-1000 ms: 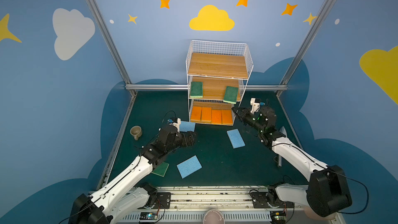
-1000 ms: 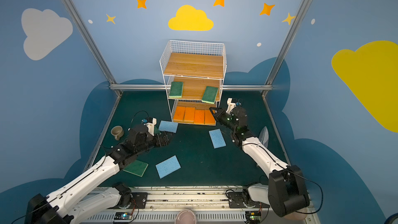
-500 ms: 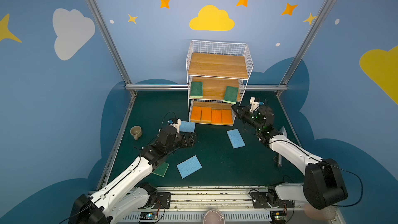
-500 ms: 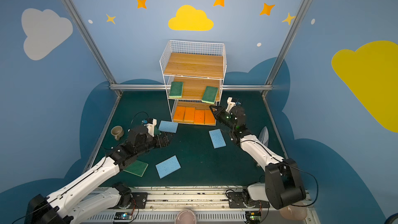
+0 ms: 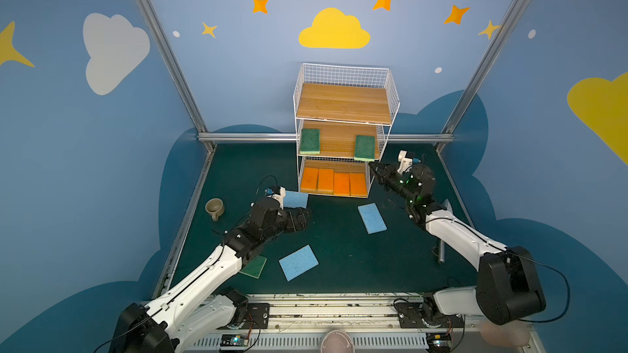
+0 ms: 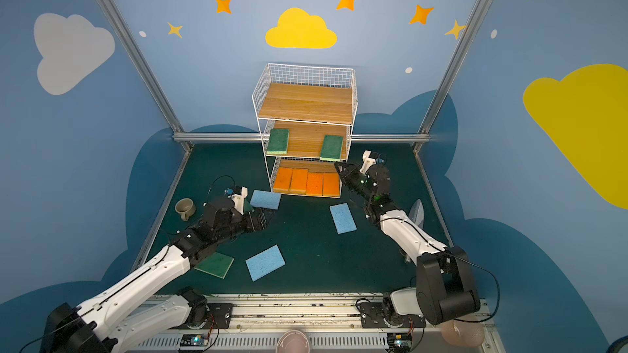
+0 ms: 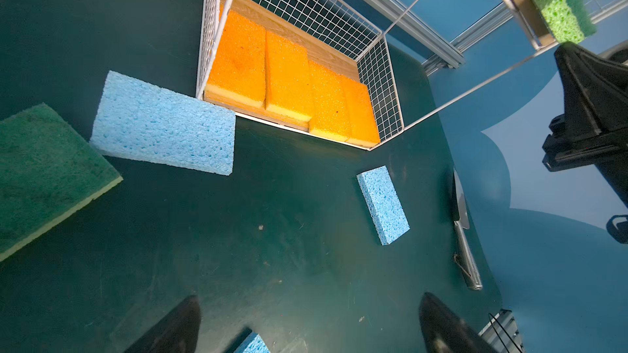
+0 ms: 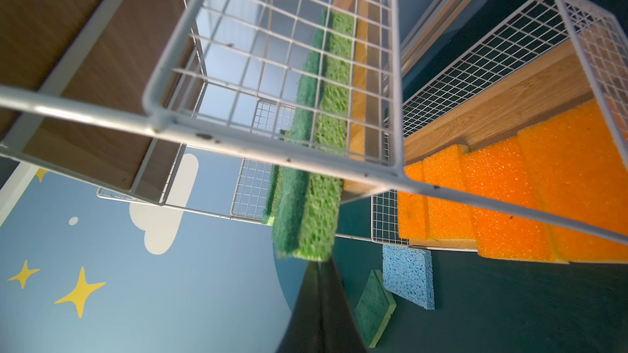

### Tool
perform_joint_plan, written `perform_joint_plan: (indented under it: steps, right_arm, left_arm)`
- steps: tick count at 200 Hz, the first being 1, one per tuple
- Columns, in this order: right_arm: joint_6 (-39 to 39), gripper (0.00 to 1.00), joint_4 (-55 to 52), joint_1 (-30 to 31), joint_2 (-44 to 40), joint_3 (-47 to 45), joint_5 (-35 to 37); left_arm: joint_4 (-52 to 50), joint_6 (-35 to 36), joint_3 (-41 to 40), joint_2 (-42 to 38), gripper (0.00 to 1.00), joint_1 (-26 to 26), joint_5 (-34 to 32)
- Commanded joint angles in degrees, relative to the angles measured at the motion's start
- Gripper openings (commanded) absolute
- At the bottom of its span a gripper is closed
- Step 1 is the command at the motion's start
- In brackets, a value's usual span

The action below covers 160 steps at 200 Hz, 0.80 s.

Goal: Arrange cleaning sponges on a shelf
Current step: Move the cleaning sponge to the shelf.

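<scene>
Eyes on the shelf [image 5: 343, 73], upper middle of a top view. Four orange sponges [image 5: 333, 183] are lying side by side and filling the bottom tier, so that colour is looking finished. On the middle tier two green sponges are sitting at opposite ends, one at the left [image 5: 310, 140] and one at the right [image 5: 364, 147], with a gap between them. The right one is overhanging the front edge. The top tier [image 5: 341, 101] is standing bare.

Five are lying on the worktop [image 5: 339, 276]. Three are blue sponges: one just left of the shelf's foot [image 5: 295, 198], one right of centre [image 5: 372, 218], one lower centre [image 5: 298, 262]. Two more are green, one showing partly under the left arm [image 5: 217, 266] at the lower left [image 5: 254, 267], the other filling the left edge of the left wrist view [image 7: 44, 171].

The left jaws are spread wide, holding nothing and hovering over bare worktop among the blue sponges. The right jaws are pressed together and empty, their tip pointing just beside that overhanging green end; I cannot tell if they are touching.

So it's looking a little over halfway: two greens and all the blues are left to shelve.
</scene>
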Motion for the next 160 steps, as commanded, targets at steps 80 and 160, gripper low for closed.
perform_joint_plan:
  steps: [80, 160]
  right_arm:
    - [0.1, 0.00, 1.3, -1.7, 2.4, 4.0, -1.2]
    - [-0.4, 0.00, 0.8, -1.9, 1.3, 3.1, -3.4]
  left_arm:
    - [0.2, 1.2, 1.4, 0.6, 0.99, 0.7, 0.9]
    - [-2.4, 0.8, 0.8, -0.9, 0.99, 1.7, 1.2]
